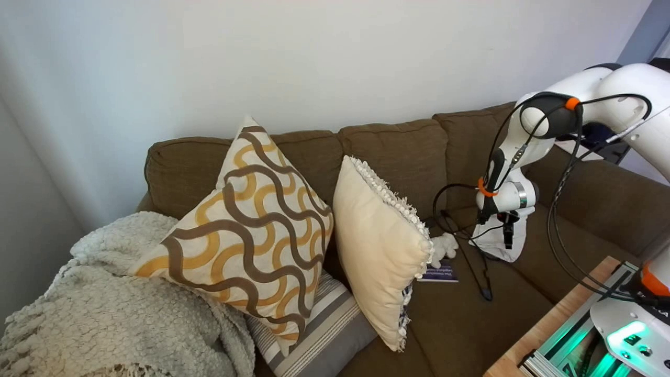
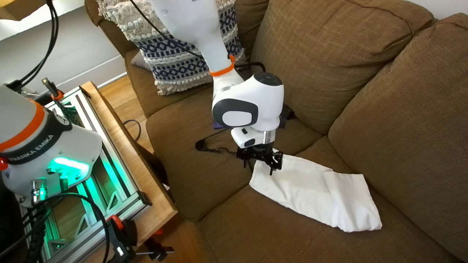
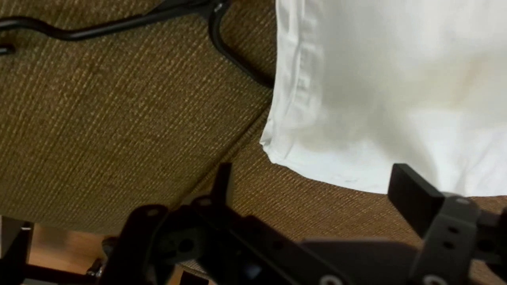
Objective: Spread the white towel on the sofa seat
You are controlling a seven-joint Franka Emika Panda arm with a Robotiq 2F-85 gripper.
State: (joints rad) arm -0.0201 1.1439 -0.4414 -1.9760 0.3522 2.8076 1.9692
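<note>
The white towel [image 2: 314, 190] lies in a long, folded, slightly wrinkled strip on the brown sofa seat [image 2: 256, 226], near the backrest. It also shows in an exterior view [image 1: 494, 243], partly behind the gripper, and fills the upper right of the wrist view [image 3: 376, 99]. My gripper [image 3: 313, 174] is open with nothing between its fingers. In the wrist view, one finger is over the seat left of the towel's corner, the other overlaps the towel's near edge. In an exterior view the gripper [image 2: 258, 167] is above the towel's end beside the hanger. Contact cannot be told.
A black hanger [image 2: 204, 144] lies beside the towel, also in the wrist view [image 3: 119, 25]. A purple book [image 1: 439, 273] and a white plush toy [image 1: 445, 247] lie near it. Pillows [image 1: 377, 251] stand further along. The robot's wooden table [image 2: 153, 197] borders the sofa front.
</note>
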